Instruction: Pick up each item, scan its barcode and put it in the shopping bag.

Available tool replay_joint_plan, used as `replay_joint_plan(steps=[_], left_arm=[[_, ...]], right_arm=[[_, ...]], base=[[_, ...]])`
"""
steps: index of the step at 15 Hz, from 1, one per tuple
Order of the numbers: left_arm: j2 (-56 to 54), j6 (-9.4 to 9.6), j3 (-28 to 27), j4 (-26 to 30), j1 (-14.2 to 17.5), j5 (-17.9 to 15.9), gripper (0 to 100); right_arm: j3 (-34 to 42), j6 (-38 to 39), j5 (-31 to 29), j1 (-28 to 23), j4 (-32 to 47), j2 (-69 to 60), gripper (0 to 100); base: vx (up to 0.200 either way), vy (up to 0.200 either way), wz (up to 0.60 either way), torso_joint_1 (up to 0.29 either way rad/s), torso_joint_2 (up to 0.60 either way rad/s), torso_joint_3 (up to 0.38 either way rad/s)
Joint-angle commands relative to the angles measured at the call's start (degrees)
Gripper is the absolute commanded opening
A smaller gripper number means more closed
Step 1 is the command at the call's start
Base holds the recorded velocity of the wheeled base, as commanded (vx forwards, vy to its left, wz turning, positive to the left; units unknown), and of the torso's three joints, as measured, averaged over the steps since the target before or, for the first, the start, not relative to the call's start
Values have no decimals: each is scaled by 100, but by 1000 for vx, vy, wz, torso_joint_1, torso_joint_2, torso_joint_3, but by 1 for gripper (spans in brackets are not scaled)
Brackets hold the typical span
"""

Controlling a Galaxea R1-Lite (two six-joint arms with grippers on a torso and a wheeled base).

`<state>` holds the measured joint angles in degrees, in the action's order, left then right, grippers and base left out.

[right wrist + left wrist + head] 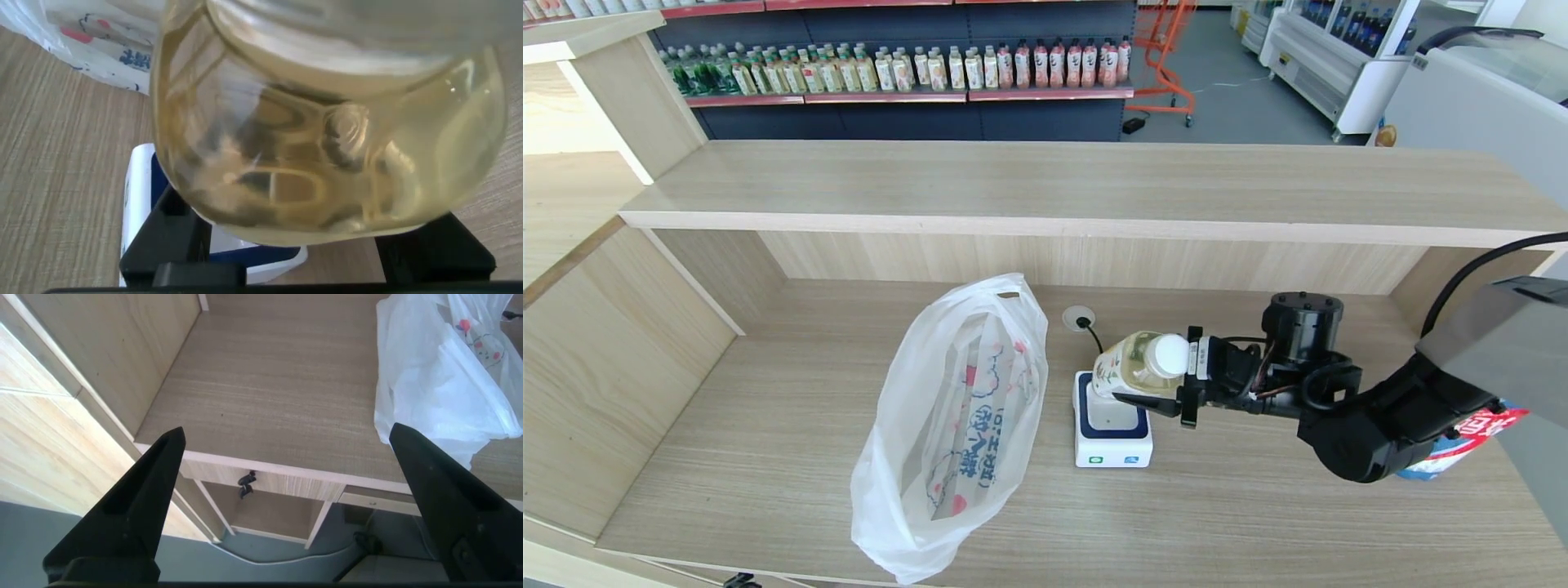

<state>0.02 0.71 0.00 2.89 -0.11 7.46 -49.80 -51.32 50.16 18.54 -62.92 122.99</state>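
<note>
The right gripper (pixel 1156 380) is clamping a tilted bottle (pixel 1131 359) of pale tea just above the scanner (pixel 1112 437), right of the bag (pixel 956 425). For a clean read, I judge it should be turning the label's barcode down toward the scanner window and pausing there before swinging left to the bag's mouth. The right wrist view is showing the scanner directly beneath the bottle, while the left wrist view is showing the left gripper (pixel 286 437) spread wide, empty, over the counter's (pixel 278 400) near left edge.
</note>
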Motion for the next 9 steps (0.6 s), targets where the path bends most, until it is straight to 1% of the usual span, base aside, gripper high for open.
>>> replay_joint_plan(steps=[1,2,4,6,7,8,9], left_arm=[[-2,0,0,1,2,1,100],[-2,0,0,1,-7,1,100],[-2,0,0,1,2,1,100],[-2,0,0,1,2,1,100],[-2,0,0,1,2,1,100],[-2,0,0,1,2,1,100],[-2,0,0,1,2,1,100]], right_arm=[[23,386,11,0,-10,-337,0],[84,764,2,-8,-10,-592,0],[304,2144,-77,-8,-10,-1436,0],[620,3638,-587,0,34,-2218,0],[761,4227,-736,0,43,-2490,0],[919,4570,-894,-26,51,-2710,0],[1086,4622,-1000,-140,51,-2842,0]], base=[[0,0,0,0,0,0],[0,0,0,0,0,0],[0,0,0,0,0,0],[0,0,0,0,0,0],[0,0,0,0,0,0],[0,0,0,0,0,0],[0,0,0,0,0,0]])
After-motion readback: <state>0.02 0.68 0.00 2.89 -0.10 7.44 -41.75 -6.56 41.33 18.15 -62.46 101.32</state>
